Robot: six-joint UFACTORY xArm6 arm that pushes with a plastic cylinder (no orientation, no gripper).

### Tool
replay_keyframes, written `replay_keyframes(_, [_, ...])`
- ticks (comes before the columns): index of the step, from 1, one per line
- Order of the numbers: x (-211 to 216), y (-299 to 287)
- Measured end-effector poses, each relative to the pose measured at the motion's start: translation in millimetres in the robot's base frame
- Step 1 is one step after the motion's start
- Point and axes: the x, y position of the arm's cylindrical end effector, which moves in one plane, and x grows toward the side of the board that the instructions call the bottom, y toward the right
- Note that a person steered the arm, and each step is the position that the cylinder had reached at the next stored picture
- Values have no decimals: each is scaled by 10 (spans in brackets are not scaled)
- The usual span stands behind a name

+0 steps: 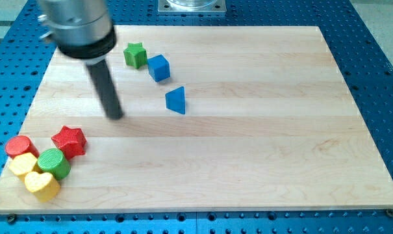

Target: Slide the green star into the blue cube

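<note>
The small green star-shaped block [136, 55] sits near the wooden board's [261, 149] top edge, just beside the blue cube block [158, 67] on its right. My tip [115, 116] rests below-left of both, well apart; the arm carries no gripper.

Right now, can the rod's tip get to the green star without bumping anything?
Probably yes. My tip sits below the green star, toward the view's left, with only bare board between them. The blue cube is on the star's far side.
</note>
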Motion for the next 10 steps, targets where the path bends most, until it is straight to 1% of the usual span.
replay_keyframes(1, [-555,248])
replay_keyframes(2, [-780,352])
replay_keyframes(3, [-1153,916])
replay_keyframes(4, [-1231,1131])
replay_keyframes(5, [-1451,1308])
replay_keyframes(6, [-1782,1465])
replay_keyframes(7, [-1005,985])
replay_keyframes(8, [-692,33])
replay_keyframes(9, [-788,-621])
replay_keyframes(10, [-1186,-216])
